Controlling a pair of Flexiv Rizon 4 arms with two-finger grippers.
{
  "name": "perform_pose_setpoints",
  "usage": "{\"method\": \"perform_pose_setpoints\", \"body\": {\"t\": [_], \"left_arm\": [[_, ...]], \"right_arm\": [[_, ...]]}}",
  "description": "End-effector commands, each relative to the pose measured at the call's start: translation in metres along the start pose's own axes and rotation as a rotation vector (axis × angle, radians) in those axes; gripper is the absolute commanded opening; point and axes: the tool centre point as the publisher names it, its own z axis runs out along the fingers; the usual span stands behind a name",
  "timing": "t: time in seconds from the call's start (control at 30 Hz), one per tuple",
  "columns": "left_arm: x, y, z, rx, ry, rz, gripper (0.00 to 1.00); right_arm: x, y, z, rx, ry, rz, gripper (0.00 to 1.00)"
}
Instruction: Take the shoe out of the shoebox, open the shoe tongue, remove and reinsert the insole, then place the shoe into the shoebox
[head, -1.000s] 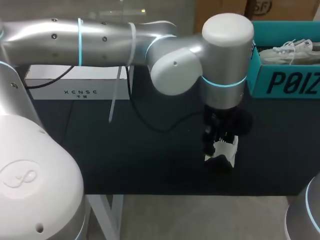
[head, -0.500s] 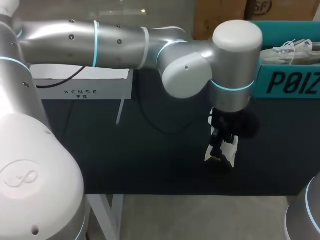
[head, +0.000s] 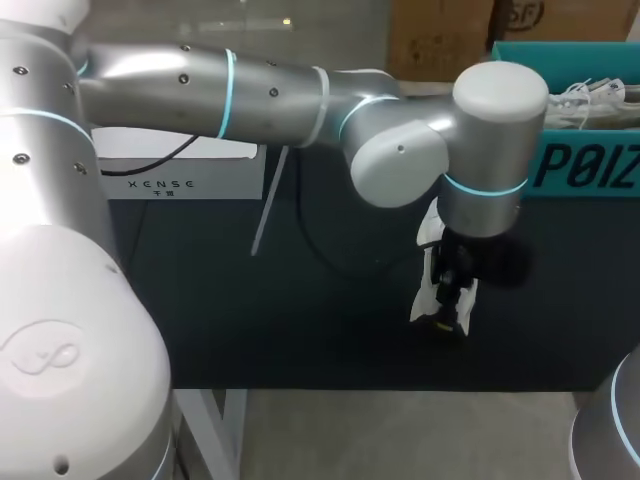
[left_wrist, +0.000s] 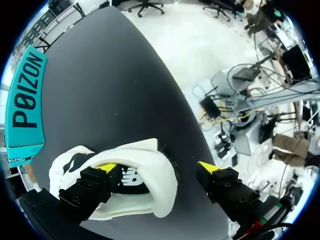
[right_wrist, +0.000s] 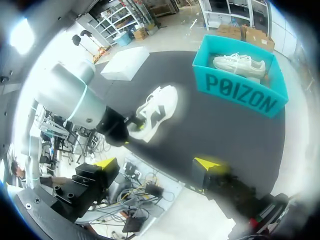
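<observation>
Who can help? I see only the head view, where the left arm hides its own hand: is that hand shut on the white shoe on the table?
Observer: No. The left wrist view shows the left hand open: one finger is inside the shoe, the other clear of it.
Operator: Is the insole in place?
Observer: A dark insole shows in the shoe's opening, beside that finger.
Operator: And the right hand, outside my view?
Observer: The right hand is open and holds nothing.

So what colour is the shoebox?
The shoebox is teal with dark lettering, clearest in the right wrist view.
</observation>
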Motion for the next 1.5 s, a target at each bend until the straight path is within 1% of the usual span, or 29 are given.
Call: {"method": "perform_pose_setpoints", "body": {"t": [0.03, 0.33, 0.47, 0.6, 0.73, 0.9, 1.23, 1.4, 1.5], "left_arm": [[-0.001, -0.002, 0.003, -0.002, 0.001, -0.008, 1.0], [0.003, 0.001, 0.001, -0.027, -0.002, -0.037, 1.0], [0.012, 0.002, -0.003, -0.051, -0.005, -0.067, 1.0], [0.017, 0.003, -0.001, -0.052, -0.005, -0.086, 1.0], [0.02, 0.004, -0.007, -0.057, -0.022, -0.106, 1.0], [0.025, 0.01, -0.012, -0.076, -0.034, -0.128, 1.0], [0.038, 0.016, -0.014, -0.077, -0.04, -0.159, 1.0], [0.041, 0.021, -0.014, -0.082, -0.042, -0.175, 1.0], [0.04, 0.023, -0.012, -0.081, -0.043, -0.179, 1.0]], "right_arm": [[-0.001, 0.001, 0.0, 0.003, 0.0, 0.0, 1.0], [-0.001, 0.001, 0.0, 0.003, 0.0, 0.0, 1.0], [-0.001, 0.001, 0.0, 0.003, 0.0, 0.0, 1.0], [-0.001, 0.001, 0.0, 0.003, 0.0, 0.0, 1.0], [-0.001, 0.001, 0.0, 0.003, 0.0, 0.0, 1.0], [-0.001, 0.001, 0.0, 0.003, 0.0, 0.0, 1.0], [-0.001, 0.001, 0.0, 0.003, 0.0, 0.0, 1.0], [-0.001, 0.001, 0.0, 0.003, 0.0, 0.0, 1.0], [-0.001, 0.001, 0.0, 0.003, 0.0, 0.0, 1.0]]}}
